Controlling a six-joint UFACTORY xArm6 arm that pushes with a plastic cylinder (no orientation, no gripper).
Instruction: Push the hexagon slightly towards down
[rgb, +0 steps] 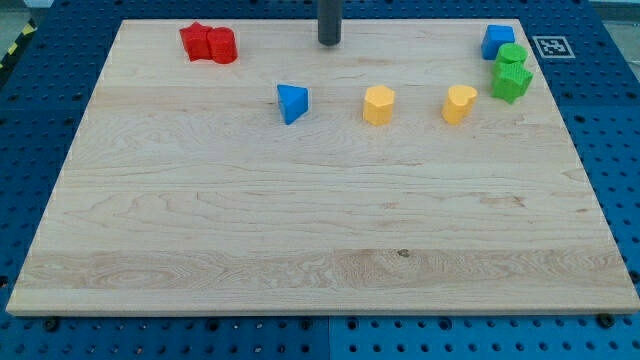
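Our tip (330, 42) sits at twelve o'clock on the counter (300, 250) — above and to the left of the yellow hexagon (379, 104) in the view. We have no fingers.

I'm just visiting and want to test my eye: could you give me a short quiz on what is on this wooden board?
1. True or false: my tip touches the yellow hexagon.
2. Which block lies nearest the view's left among the middle row? A) blue triangle B) yellow heart C) the yellow hexagon
3. Fill in: the two red blocks sit at the board's top ____ corner in the view.

Key
1. False: my tip stands apart, above and to the left of the hexagon in the view.
2. A
3. left
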